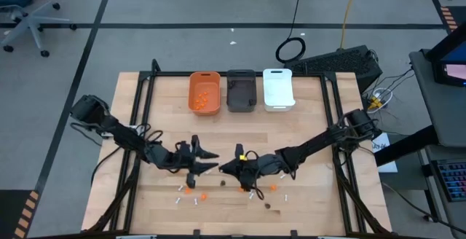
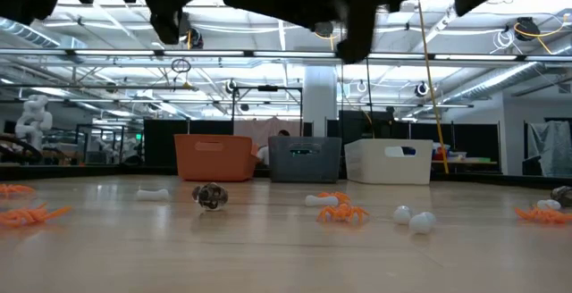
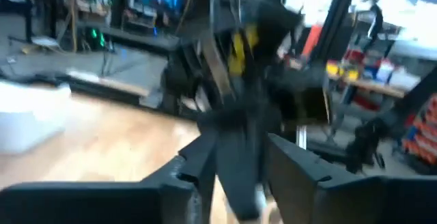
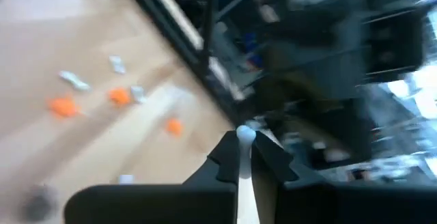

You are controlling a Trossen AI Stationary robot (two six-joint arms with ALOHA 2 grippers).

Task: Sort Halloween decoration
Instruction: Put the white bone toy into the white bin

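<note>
White stick point(image 4: 244, 136) pinched between right gripper point(image 4: 244, 157) fingers, lifted above wooden table point(image 1: 306, 122). Left gripper point(image 1: 206, 160) alongside, near table centre, fingers parted, nothing visibly held. Orange blobs point(image 1: 203, 194), white sticks point(image 1: 195, 201) and dark lump point(image 1: 267, 206) scattered along table's near edge. Orange bin point(image 1: 204, 92), dark grey bin point(image 1: 241, 89), white bin point(image 1: 277, 88) lined up at far edge; orange pieces point(image 1: 204, 95) already inside orange one.

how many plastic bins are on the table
3, in a row at the table's far edge: the orange bin on the left, the dark grey bin in the middle, the white bin on the right. None looks hidden.
</note>
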